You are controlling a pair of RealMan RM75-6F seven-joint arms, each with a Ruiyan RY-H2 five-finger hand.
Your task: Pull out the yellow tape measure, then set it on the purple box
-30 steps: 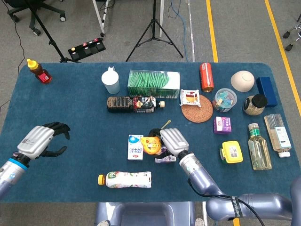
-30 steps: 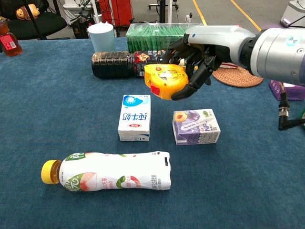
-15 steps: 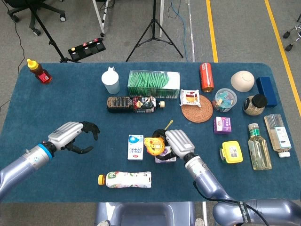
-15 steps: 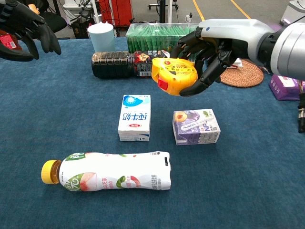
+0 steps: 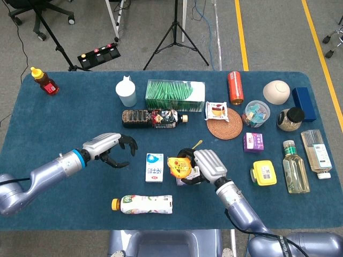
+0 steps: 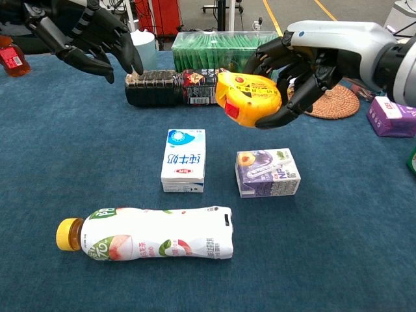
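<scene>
Yellow tape measure (image 6: 248, 98) in right hand (image 6: 305, 62), above purple box (image 6: 267, 172).

Yellow tape measure (image 6: 249, 98) (red button showing) hangs above the purple box (image 6: 267, 172), which lies flat.

Bright, even indoor light; both views sharp.

Light falls from overhead, leaving only soft, short shadows under things on the blue worktop (image 5: 69, 123). The head view is crisp from edge to edge, with a faint sheen on the grey floor (image 5: 278, 37). In the chest view the near worktop is sharp, the far background slightly soft, and straight lines bow mildly toward the corners.
</scene>
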